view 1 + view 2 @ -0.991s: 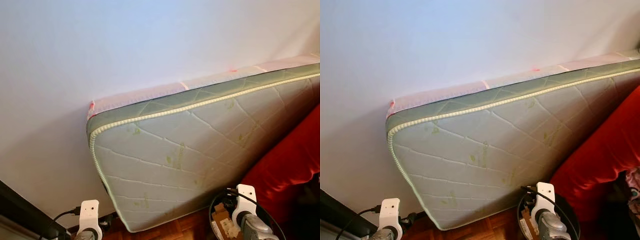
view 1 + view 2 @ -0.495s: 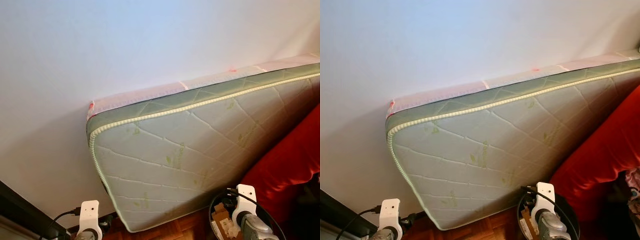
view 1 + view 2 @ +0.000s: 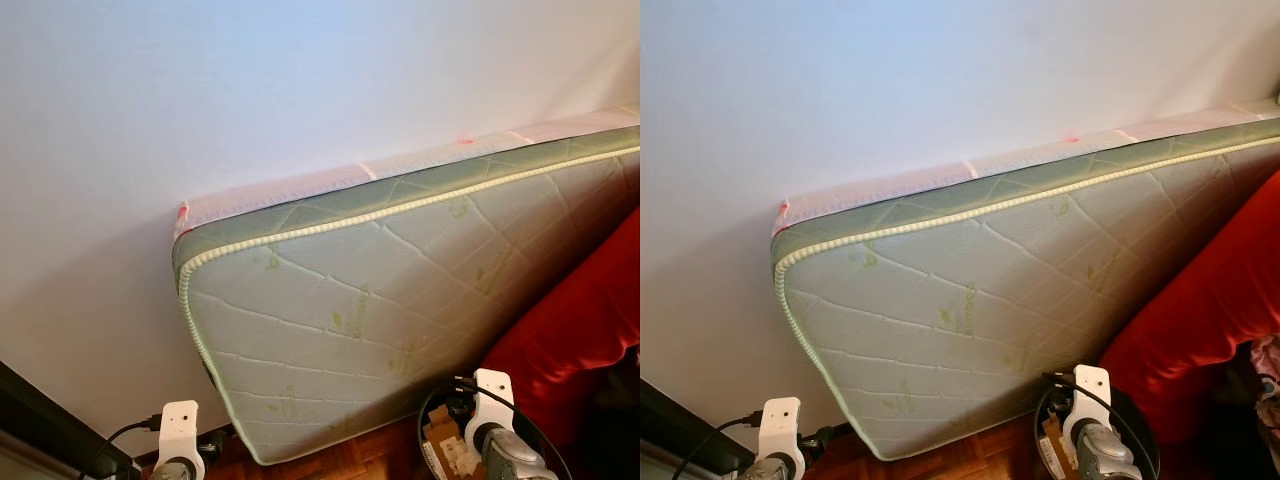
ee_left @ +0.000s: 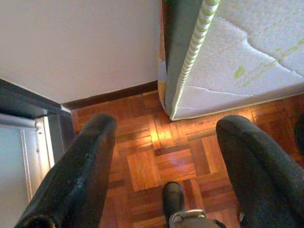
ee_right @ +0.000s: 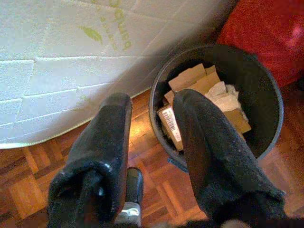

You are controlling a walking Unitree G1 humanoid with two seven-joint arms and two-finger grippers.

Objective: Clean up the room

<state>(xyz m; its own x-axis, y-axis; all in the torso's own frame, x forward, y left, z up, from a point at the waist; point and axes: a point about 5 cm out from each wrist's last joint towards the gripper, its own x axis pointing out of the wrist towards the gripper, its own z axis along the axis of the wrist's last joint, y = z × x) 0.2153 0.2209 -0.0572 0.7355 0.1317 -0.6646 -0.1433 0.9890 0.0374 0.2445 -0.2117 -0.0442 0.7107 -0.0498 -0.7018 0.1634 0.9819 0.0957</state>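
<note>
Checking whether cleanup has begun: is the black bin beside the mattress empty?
No. In the right wrist view the black bin holds cardboard pieces and crumpled white paper.

Green mattress (image 5: 61, 61) lettering (perhaps unreadable)

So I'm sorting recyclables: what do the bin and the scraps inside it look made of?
The bin looks like dark matte plastic, though painted metal is possible. The scraps look like brown cardboard, torn flat, with crumpled white paper among them.
</note>
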